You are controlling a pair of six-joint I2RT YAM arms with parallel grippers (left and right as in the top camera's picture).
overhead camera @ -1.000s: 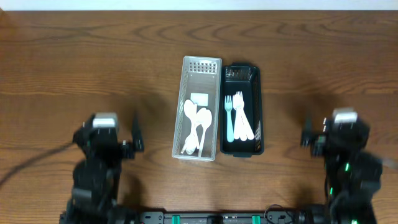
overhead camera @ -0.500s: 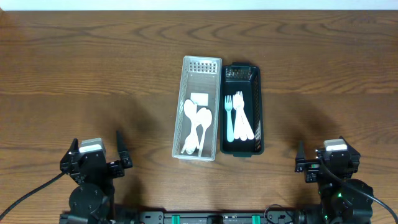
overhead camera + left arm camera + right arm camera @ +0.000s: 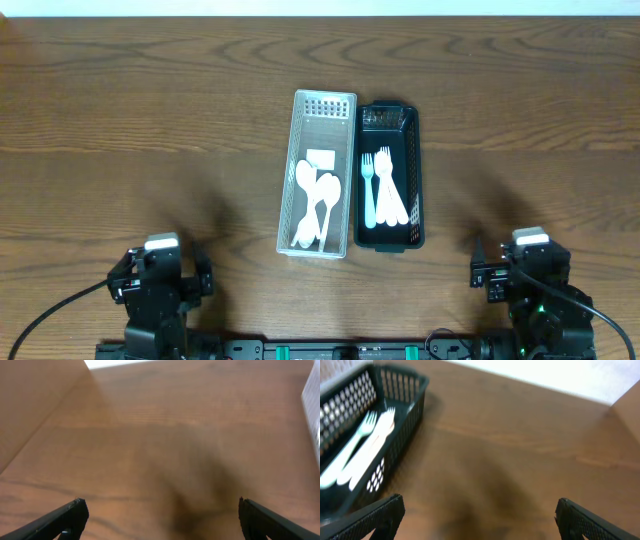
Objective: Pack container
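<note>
Black basket (image 3: 414, 130) holds forks (image 3: 384, 187); clear basket's (image 3: 324, 105) white label (image 3: 320, 157) unreadable.

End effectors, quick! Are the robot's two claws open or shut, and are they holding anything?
Left end effector: open, holding nothing, only bare table between its fingers.
Right end effector: open, holding nothing.

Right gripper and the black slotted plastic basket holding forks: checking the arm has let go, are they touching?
Apart. The overhead view shows bare wooden table between the right gripper and the black slotted plastic basket.
</note>
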